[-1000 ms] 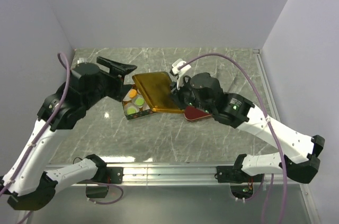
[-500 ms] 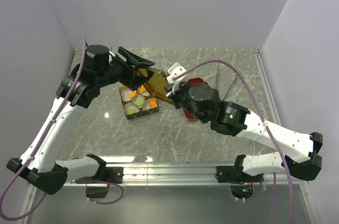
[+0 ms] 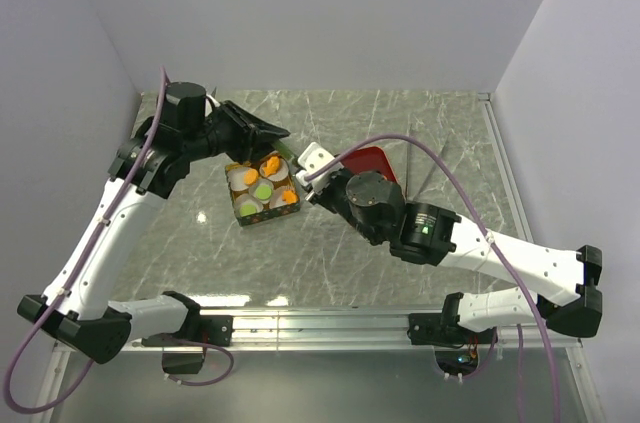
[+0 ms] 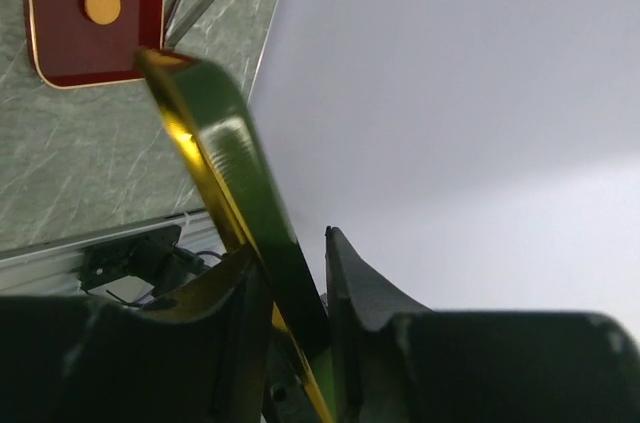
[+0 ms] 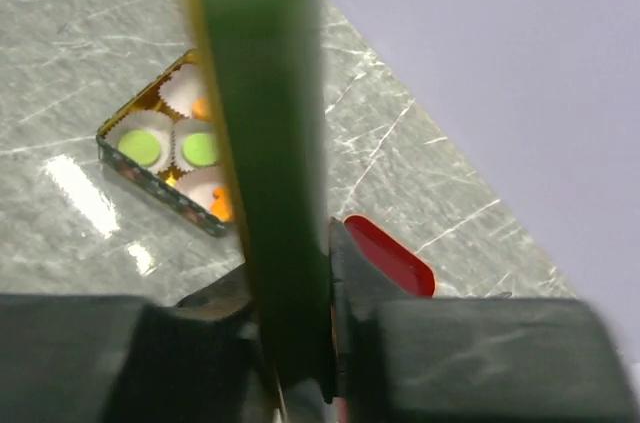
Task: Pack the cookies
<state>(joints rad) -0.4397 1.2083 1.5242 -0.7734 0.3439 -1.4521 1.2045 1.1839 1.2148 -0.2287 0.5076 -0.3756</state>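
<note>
- Right claw (image 3: pixel 306 171): clenched on the lid (image 3: pixel 284 148). In the wrist view the lid's green-gold edge (image 5: pixel 265 93) stands upright between the fingers, both sides pressed on it.
- Box (image 3: pixel 265 220) sits on the table (image 3: pixel 200 243), just beside the right claw at about its 9 o'clock in the top view.
- Cookies (image 3: pixel 262 190) in the box: green ones in the middle and the front-left corner and orange ones in the other corners, each in a white cup (image 5: pixel 182 93). Count uncertain from above.
- From the right wrist, the boxed cookies (image 5: pixel 140 148) lie at 10 o'clock of the claw (image 5: pixel 295 263), lower down and apart from the fingers.
- Left claw (image 3: pixel 268 138): grasping the same lid at its far end. In the wrist view the fingers (image 4: pixel 288 248) close on the gold edge (image 4: pixel 215 153), which tilts away toward 11 o'clock.
- The boxed cookies lie at 6 o'clock of the left claw in the top view, near it but not touching.
- Red tray (image 3: pixel 375 158): on the table at 2 o'clock of the right claw, partly behind that arm.
- The left wrist view shows more orange cookies (image 4: pixel 100 5) on the tray (image 4: pixel 70 53), which has a printed character, well apart from that claw at 11 o'clock.
</note>
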